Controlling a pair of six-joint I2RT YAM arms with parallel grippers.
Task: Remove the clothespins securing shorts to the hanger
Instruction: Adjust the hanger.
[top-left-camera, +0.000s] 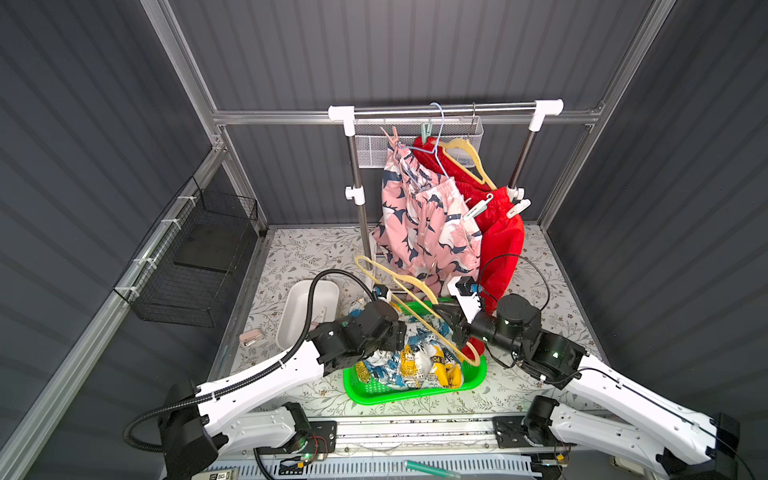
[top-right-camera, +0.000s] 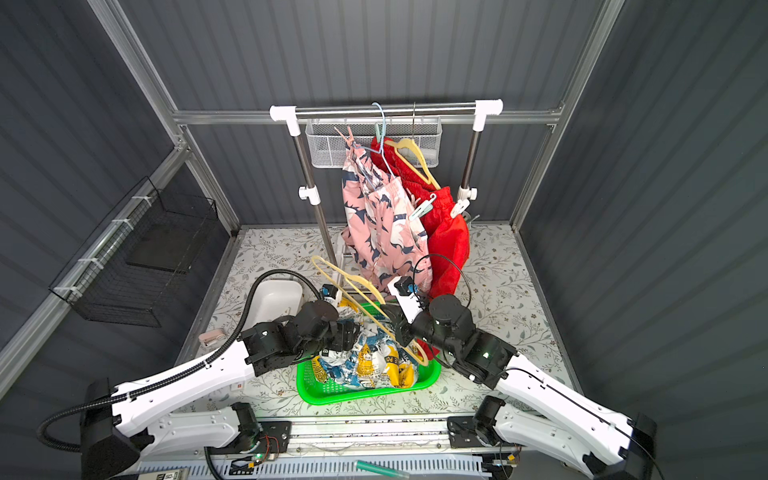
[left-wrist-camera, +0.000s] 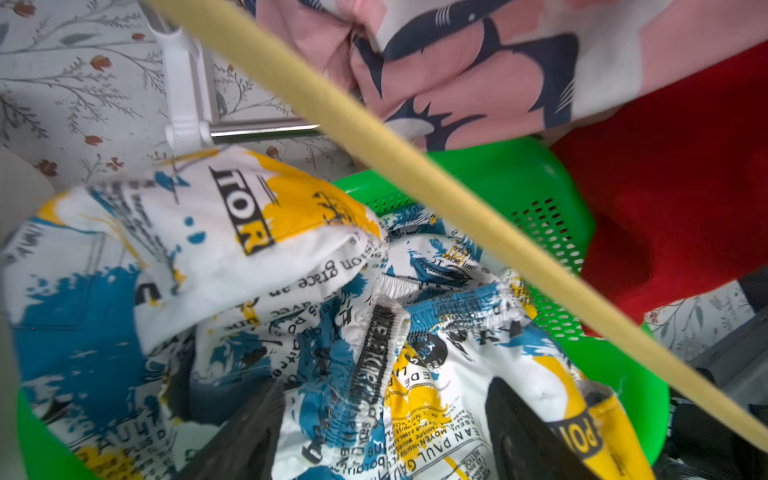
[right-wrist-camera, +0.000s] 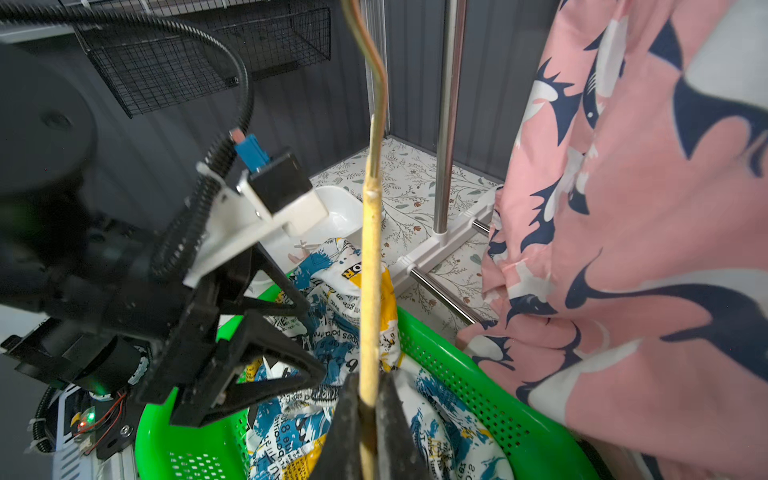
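Observation:
The white shorts with yellow-blue print (top-left-camera: 415, 361) (left-wrist-camera: 291, 270) lie crumpled in a green basket (top-left-camera: 374, 390) (right-wrist-camera: 478, 399). My left gripper (top-left-camera: 400, 332) (left-wrist-camera: 384, 395) hovers open just over them, its jaws wide apart. A bare yellow hanger (top-left-camera: 399, 282) (right-wrist-camera: 371, 270) slants above the basket, and my right gripper (top-left-camera: 451, 328) (right-wrist-camera: 369, 399) is shut on its bar. Pink bird-print shorts (top-left-camera: 419, 224) and red shorts (top-left-camera: 498, 241) hang on the rack. Clothespins hold them: a pink one (top-left-camera: 392, 135), a mint one (top-left-camera: 426, 131), a hooked mint one (top-left-camera: 478, 208) and a white one (top-left-camera: 517, 208).
A white tub (top-left-camera: 299, 307) stands left of the basket, next to the rack's steel post (top-left-camera: 361, 208). A white mesh tray (top-left-camera: 374, 145) hangs from the rail. A black wire basket (top-left-camera: 199, 257) is fixed to the left wall. A small pink device (top-left-camera: 253, 336) lies on the floral mat.

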